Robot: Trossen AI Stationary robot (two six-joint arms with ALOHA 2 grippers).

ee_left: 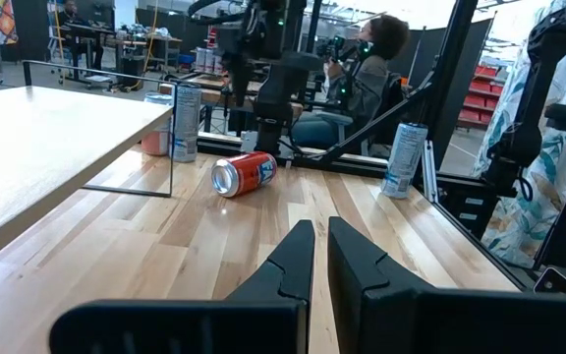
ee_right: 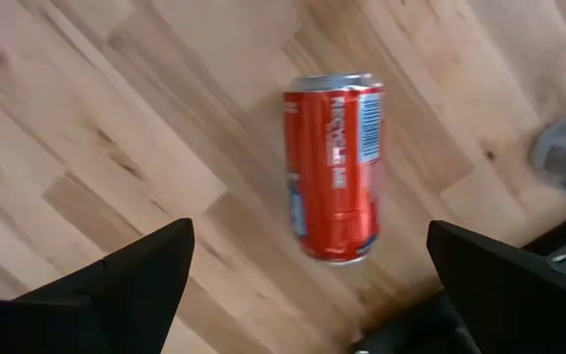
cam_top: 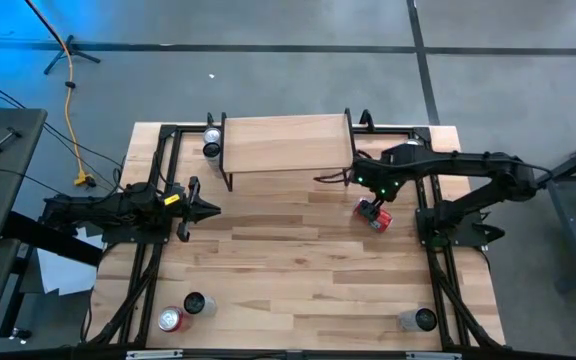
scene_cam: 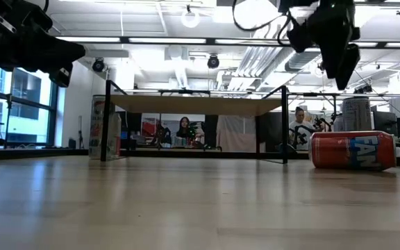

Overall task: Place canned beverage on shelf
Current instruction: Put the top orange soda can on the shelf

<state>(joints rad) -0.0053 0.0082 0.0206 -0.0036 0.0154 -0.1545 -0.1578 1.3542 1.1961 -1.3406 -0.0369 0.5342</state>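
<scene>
A red beverage can [cam_top: 375,216] lies on its side on the table, just near of the shelf's right end; it also shows in the low view [scene_cam: 353,150] and the right wrist view [ee_right: 330,172]. The shelf [cam_top: 288,142], a light wood plank on thin black wire legs, stands at the table's far middle. My right gripper [ee_right: 310,227] hangs open above the can, pointing down, with one finger on either side and clear of it [scene_cam: 339,48]. My left gripper [cam_top: 203,210] is shut and empty at the table's left, pointing toward the right [ee_left: 320,256].
A silver can [cam_top: 212,140] stands by the shelf's far left leg. A red can [cam_top: 172,319] and a dark can [cam_top: 197,303] stand near the front left corner, and a silver can [cam_top: 418,319] near the front right. People sit in the room beyond the table.
</scene>
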